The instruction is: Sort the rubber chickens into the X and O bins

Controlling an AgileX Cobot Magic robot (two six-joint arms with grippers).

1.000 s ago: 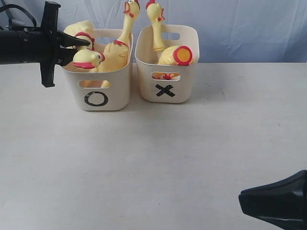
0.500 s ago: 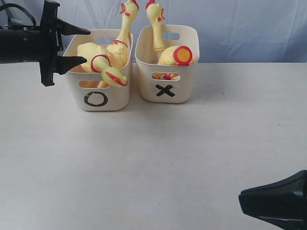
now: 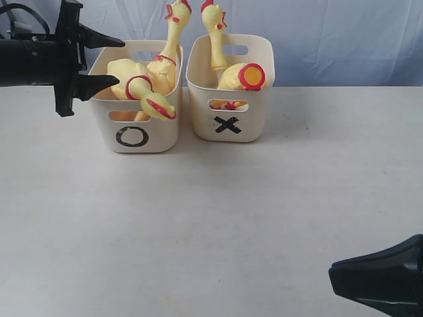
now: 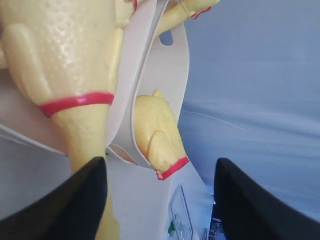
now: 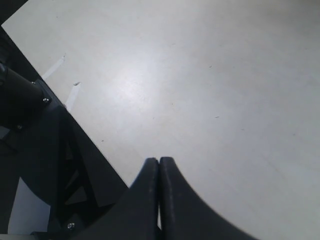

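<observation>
The O bin [image 3: 135, 135] stands at the back left and holds rubber chickens: one [image 3: 135, 86] lies across its top with the head hanging over the front rim, another [image 3: 173, 36] stands up with a long neck. The X bin [image 3: 228, 125] beside it holds a long-necked chicken [image 3: 215, 33] and one showing its round red base [image 3: 252, 76]. My left gripper [image 3: 109, 61] hovers open at the O bin's left rim, with nothing between its fingers. The left wrist view shows a chicken body [image 4: 65, 55] close up. My right gripper [image 5: 159, 162] is shut and empty, raised above the table at the front right.
The white table [image 3: 211, 218] stretches in front of the bins. A blue cloth backdrop [image 3: 330, 39] hangs behind them. The right arm's black body [image 3: 383, 274] fills the front right corner.
A second ago my left gripper held a chicken over the O bin; it opened and the chicken dropped across the bin's top. No chicken has moved in the last half second.
</observation>
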